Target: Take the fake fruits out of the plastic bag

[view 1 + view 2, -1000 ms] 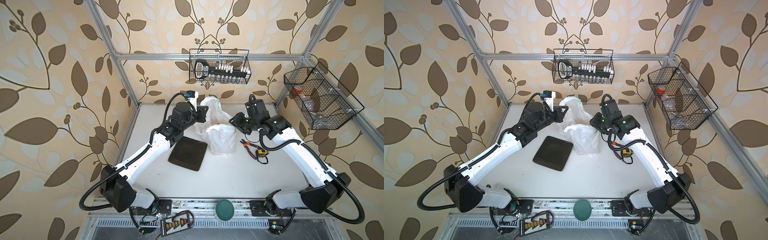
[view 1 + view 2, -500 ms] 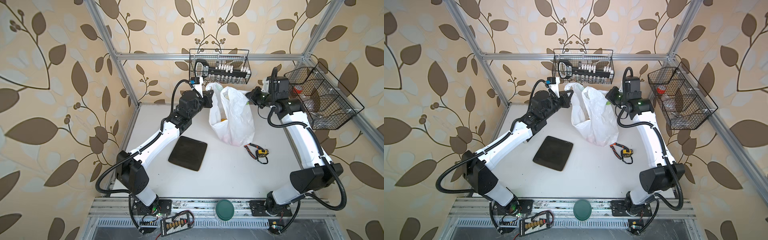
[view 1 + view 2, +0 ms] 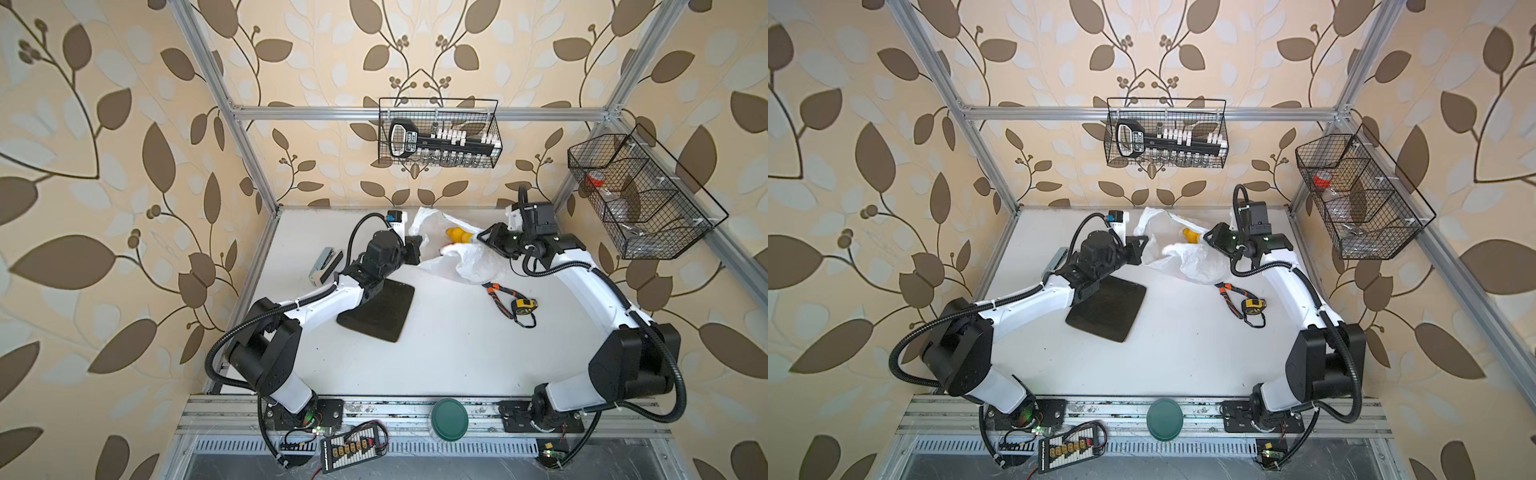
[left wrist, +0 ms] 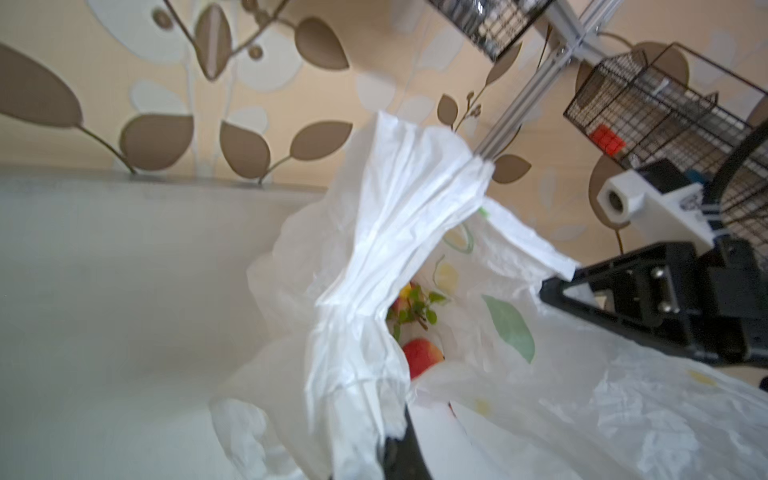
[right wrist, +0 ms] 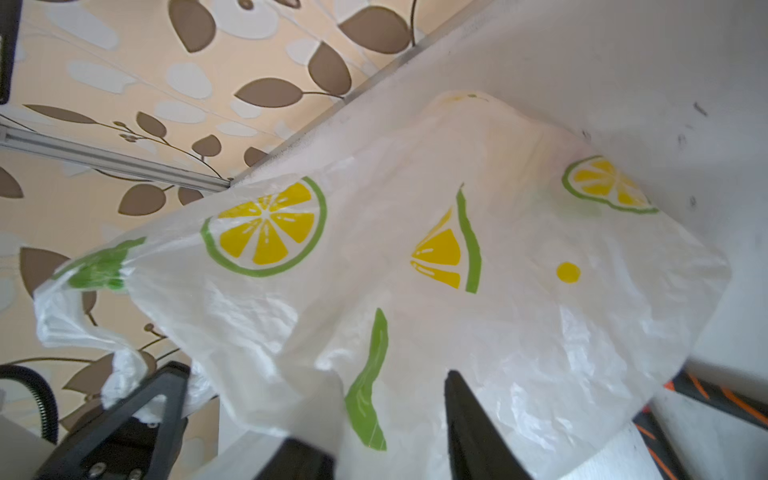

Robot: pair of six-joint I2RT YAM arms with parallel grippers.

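Note:
The plastic bag (image 3: 469, 259) (image 3: 1187, 257), white with lemon prints (image 5: 266, 228), lies crumpled at the back middle of the table. A yellow fake fruit (image 3: 457, 236) (image 3: 1192, 236) shows in its mouth. The left wrist view looks into the bag at a red fruit (image 4: 422, 353) and a green sprig (image 4: 415, 309). My left gripper (image 3: 417, 249) (image 3: 1142, 248) (image 4: 388, 451) is shut on a bunched bag handle (image 4: 374, 270). My right gripper (image 3: 482, 240) (image 3: 1210, 240) (image 5: 386, 440) is at the bag's right edge, jaws apart, with loose bag film draped between its fingers (image 5: 473, 419).
A black square plate (image 3: 378, 309) lies under my left forearm. Orange pliers and a yellow tape measure (image 3: 515, 305) lie right of the bag, and a grey stapler (image 3: 326, 264) at far left. Wire baskets (image 3: 438, 137) (image 3: 640, 195) hang on the walls. A green lid (image 3: 449, 419) is at the front.
Both arms have come down from the raised, stretched-out hold of half a second ago. The bag has dropped to the table and slumped. My right gripper's jaws have parted.

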